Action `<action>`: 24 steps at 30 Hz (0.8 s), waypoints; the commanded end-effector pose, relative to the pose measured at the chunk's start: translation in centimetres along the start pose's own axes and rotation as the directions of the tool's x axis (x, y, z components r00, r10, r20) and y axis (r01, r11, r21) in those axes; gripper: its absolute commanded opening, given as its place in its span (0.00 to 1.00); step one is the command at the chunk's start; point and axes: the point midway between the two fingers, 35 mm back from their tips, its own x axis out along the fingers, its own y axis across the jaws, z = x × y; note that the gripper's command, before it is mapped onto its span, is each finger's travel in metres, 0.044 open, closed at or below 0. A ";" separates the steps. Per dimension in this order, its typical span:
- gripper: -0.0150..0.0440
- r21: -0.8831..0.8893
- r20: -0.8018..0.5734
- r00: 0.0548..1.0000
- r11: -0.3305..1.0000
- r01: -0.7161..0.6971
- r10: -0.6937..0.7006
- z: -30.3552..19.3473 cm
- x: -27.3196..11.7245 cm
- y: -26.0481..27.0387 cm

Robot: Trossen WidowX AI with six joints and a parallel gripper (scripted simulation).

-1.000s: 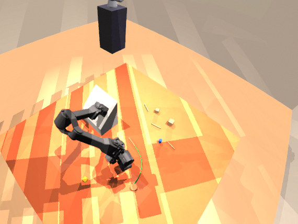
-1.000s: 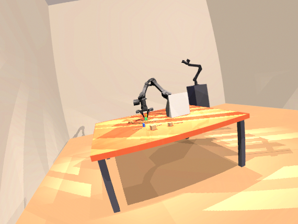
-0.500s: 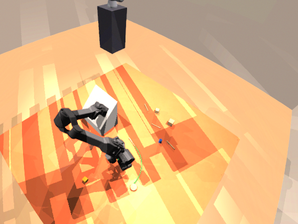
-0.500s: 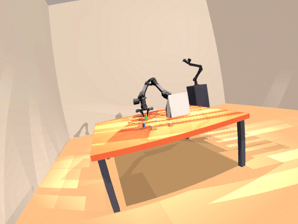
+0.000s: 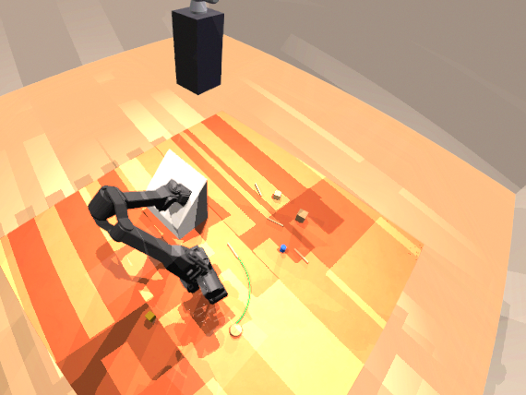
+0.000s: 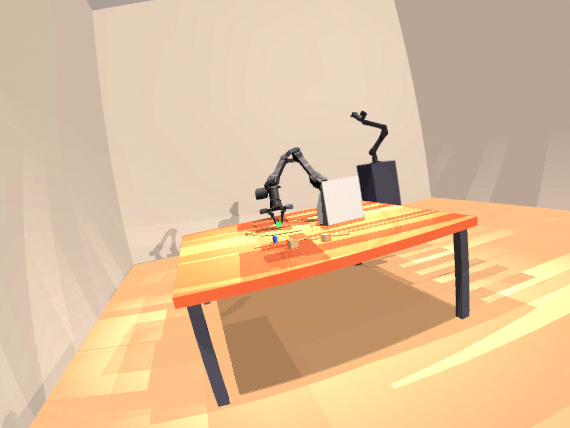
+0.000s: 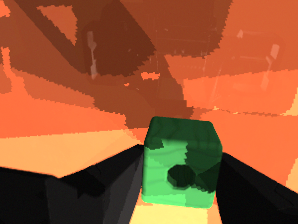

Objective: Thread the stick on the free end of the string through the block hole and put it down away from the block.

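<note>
My gripper (image 5: 215,293) (image 6: 278,223) (image 7: 180,158) is shut on a green block with a round hole (image 7: 180,160) (image 6: 279,224), low over the table's front left. In the top view the gripper hides the block. The thin green string (image 5: 249,288) curves from the round wooden button (image 5: 235,329) up to the stick on its end (image 5: 232,249), which lies flat on the table just right of my gripper. The stick is not in the fingers.
Loose sticks (image 5: 257,189) (image 5: 275,221) (image 5: 301,256), two small tan cubes (image 5: 277,195) (image 5: 302,215) (image 6: 293,243) (image 6: 325,237), and a blue piece (image 5: 282,248) (image 6: 274,239) lie to the right. A yellow cube (image 5: 149,316) lies left. A white box (image 5: 185,198) (image 6: 342,200) holds the arm's base. A black pedestal (image 5: 198,51) (image 6: 378,182) stands behind.
</note>
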 end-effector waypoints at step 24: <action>0.25 -0.010 -0.412 0.911 1.000 0.001 -0.005 2.4 0.8 0.0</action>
